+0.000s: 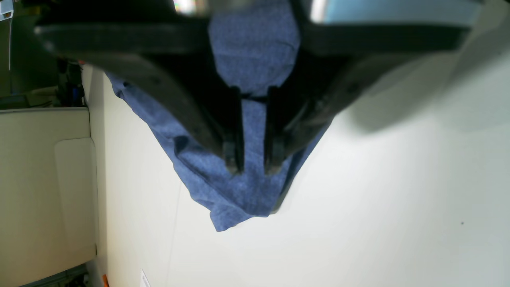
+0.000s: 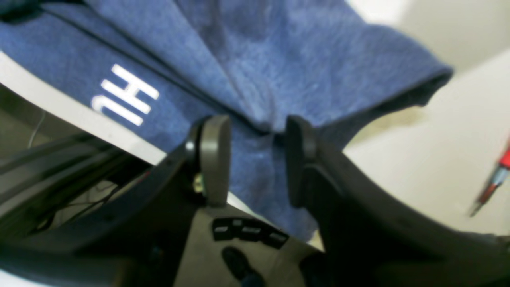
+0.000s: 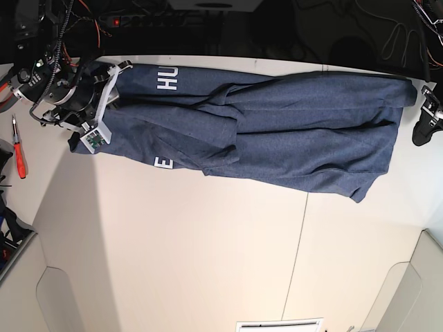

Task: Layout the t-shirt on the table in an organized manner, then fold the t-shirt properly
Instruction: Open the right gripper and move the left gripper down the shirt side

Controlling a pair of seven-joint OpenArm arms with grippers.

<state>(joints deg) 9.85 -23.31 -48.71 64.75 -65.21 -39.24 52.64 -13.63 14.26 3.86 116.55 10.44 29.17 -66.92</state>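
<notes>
The t-shirt (image 3: 277,131) is stretched in a long band along the far edge of the counter (image 3: 208,263), rumpled through the middle, with white lettering (image 3: 167,78) showing near the left end

At the left end of the base view, the right gripper (image 2: 255,159) has its fingers (image 2: 215,159) spread apart; cloth lies in the gap, but neither pad is pinching it, so I'd call that end let go

Over at the far right, the left gripper (image 1: 254,159) has its fingers (image 1: 232,155) drawn close together but holds nothing; in this dark, blurred wrist view the blue cloth is only seen beyond them, and the gripper hovers clear of the shirt's end

Now the risks: the shirt sits close to the far edge, with only a strip of white counter beyond it, so a careless push could slide it off the counter

If the left arm grabs and pulls now, nothing anchors the other end, and the whole band would slide instead of flattening, deepening those middle creases

A red screwdriver (image 3: 19,155) lies just beside the right arm, close enough to snag a trailing sleeve
</notes>
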